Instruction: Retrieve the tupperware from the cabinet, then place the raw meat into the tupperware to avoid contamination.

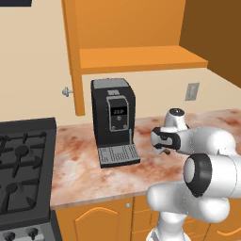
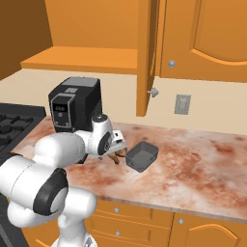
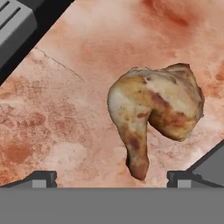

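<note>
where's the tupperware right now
In the right base view the tupperware sits on the marble counter, just right of the raw meat, below the open cabinet door.

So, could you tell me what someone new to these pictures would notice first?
Probably the raw meat, a tan-brown drumstick lying on the mottled pink countertop right beneath the open gripper. Next, the dark tupperware sitting empty on the counter just beside the arm's hand, and the tall black coffee machine standing under the open orange cabinet.
</note>
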{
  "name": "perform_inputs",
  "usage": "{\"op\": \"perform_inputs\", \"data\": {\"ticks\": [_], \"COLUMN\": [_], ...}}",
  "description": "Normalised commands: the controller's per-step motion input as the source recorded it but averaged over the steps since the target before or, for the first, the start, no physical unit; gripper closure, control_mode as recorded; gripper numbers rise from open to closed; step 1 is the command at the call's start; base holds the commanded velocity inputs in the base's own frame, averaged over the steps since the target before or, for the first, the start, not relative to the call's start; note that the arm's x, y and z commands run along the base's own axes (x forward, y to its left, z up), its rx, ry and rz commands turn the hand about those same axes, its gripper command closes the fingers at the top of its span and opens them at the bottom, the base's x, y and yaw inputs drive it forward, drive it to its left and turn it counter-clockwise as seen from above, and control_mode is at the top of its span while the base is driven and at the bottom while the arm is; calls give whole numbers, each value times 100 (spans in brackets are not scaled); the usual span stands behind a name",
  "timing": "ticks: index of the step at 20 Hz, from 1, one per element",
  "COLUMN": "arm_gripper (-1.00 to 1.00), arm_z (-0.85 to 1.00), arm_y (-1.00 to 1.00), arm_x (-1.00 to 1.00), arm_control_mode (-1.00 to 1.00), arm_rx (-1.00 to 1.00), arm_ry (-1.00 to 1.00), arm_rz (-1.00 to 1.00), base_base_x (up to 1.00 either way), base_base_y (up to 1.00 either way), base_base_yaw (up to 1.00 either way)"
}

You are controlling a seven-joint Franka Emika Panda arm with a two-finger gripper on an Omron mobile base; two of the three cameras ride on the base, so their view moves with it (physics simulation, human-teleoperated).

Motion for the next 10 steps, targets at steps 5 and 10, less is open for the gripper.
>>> {"op": "perform_inputs", "data": {"ticks": [5, 10], "arm_gripper": [-100, -100], "arm_z": [-21, -15], "arm_y": [-2, -6], "arm_x": [9, 13], "arm_control_mode": [-100, -100], "arm_rx": [0, 0], "arm_ry": [0, 0], "arm_rz": [0, 0], "base_base_x": [0, 0], "base_base_y": [0, 0], "base_base_yaw": [0, 0]}}
